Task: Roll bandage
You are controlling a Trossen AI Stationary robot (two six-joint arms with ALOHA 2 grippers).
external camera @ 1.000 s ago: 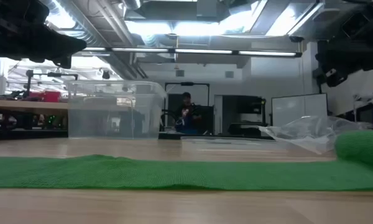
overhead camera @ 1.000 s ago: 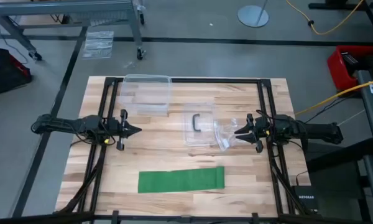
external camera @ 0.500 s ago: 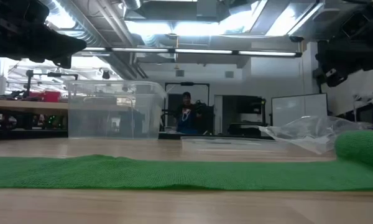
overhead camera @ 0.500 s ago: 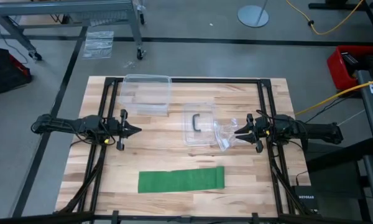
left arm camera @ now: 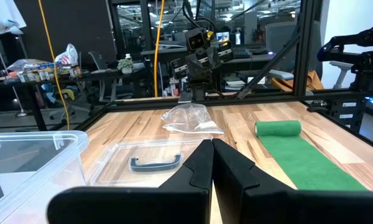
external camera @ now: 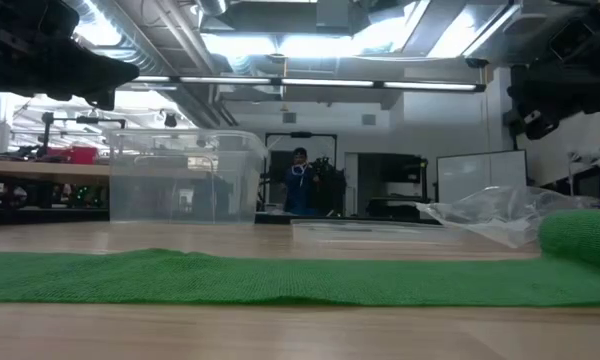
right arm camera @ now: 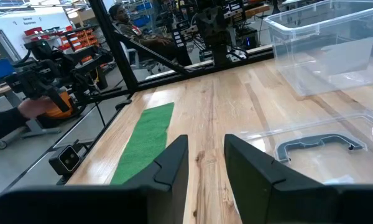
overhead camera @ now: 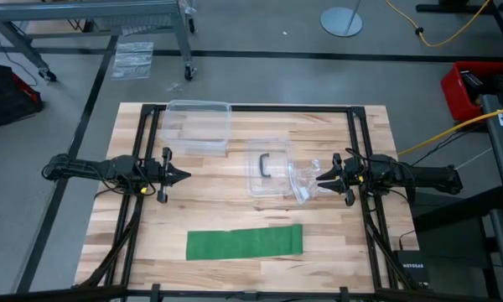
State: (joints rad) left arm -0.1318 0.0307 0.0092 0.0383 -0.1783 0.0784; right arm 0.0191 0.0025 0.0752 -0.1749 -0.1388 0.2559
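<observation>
The bright green bandage [overhead camera: 245,242] lies flat on the wooden table near its front edge, with its right end [overhead camera: 297,237] rolled into a short roll [left arm camera: 278,128]. The low view shows the band [external camera: 280,280] stretched across the table and the rolled end [external camera: 583,237] at the right. My left gripper [overhead camera: 184,176] hovers level above the table's left side, shut and empty [left arm camera: 211,155]. Over the table's right side my right gripper [overhead camera: 320,178] hovers level as well, open, with nothing between its fingers [right arm camera: 205,155]. Both stand well behind the bandage.
A clear plastic box [overhead camera: 198,126] stands at the back of the table. Its flat lid with a grey handle [overhead camera: 267,168] lies in the middle. A clear plastic bag [overhead camera: 306,180] lies just before my right gripper. A person [external camera: 298,185] is in the room far behind.
</observation>
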